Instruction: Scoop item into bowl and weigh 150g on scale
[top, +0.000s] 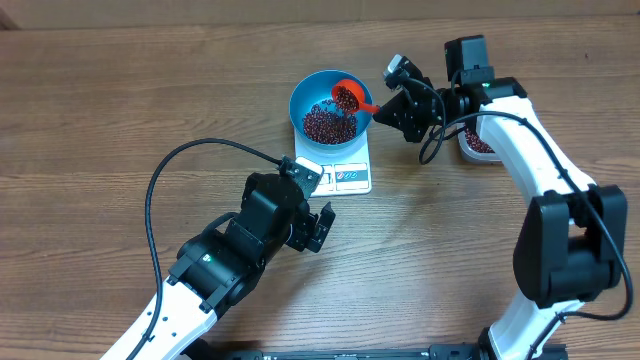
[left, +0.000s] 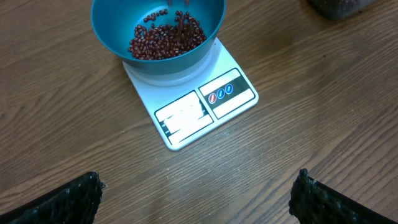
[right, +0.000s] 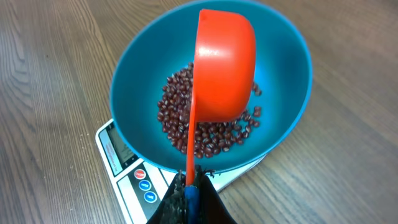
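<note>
The blue bowl (top: 300, 95) (left: 112, 25) (right: 280, 62) stands on the white scale (top: 345, 176) (left: 205, 102) (right: 118, 155). A heap of dark red beans, the item (top: 325, 124) (left: 166, 40) (right: 180, 118), lies in its bottom. My right gripper (top: 383, 110) (right: 189, 186) is shut on the thin handle of a red scoop (top: 347, 97) (right: 224, 68). The scoop is tipped over the bowl, and blurred beans drop from it in the left wrist view. My left gripper (top: 314, 203) (left: 198, 193) stands open over bare table just in front of the scale, holding nothing.
A clear tub (top: 478, 143) (left: 339, 6) with more beans sits right of the scale, partly behind my right arm. The scale's display and buttons (left: 221, 94) face my left gripper. A black cable (top: 150, 200) loops left of the left arm.
</note>
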